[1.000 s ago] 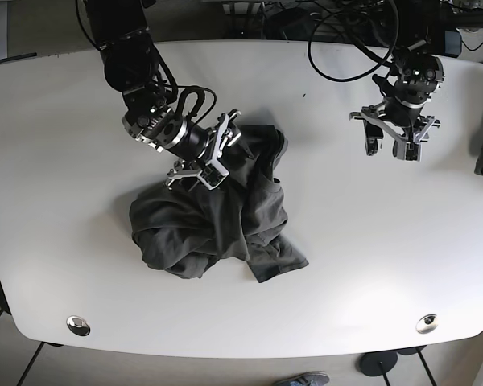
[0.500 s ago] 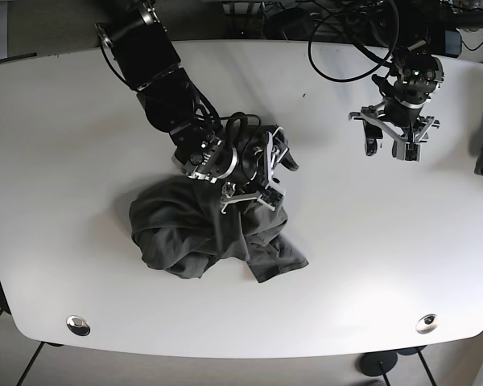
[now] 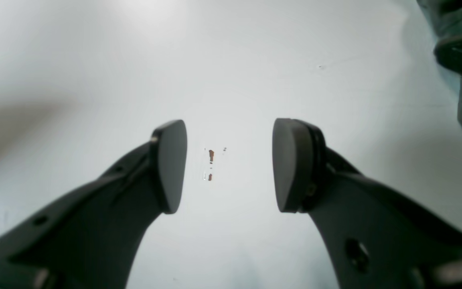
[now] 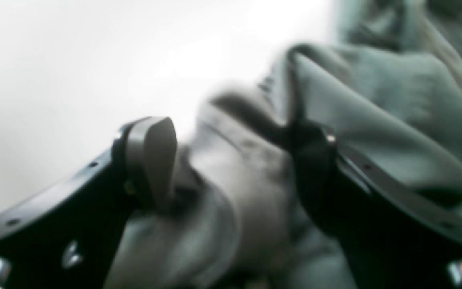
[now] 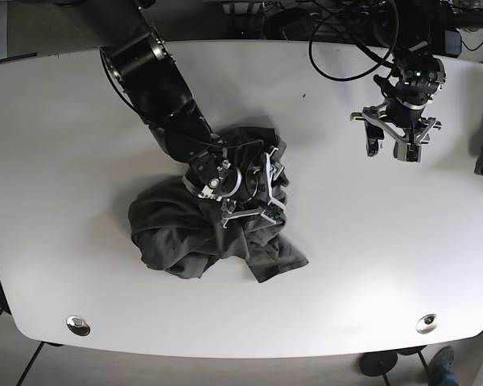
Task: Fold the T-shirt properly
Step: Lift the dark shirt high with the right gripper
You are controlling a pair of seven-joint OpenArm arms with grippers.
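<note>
Right pincer [image 5: 259, 190] sitting spread open, jaws straddling a fold atop the crumpled T-shirt [image 5: 201, 233] mid-counter [image 5: 64, 161]. Left pincer [image 5: 396, 141] hovering open, empty, well apart toward the far corner; right arm nearer.

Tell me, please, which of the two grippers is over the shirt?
The right gripper: its open fingers straddle the crumpled shirt; the left gripper hangs over bare table.
</note>
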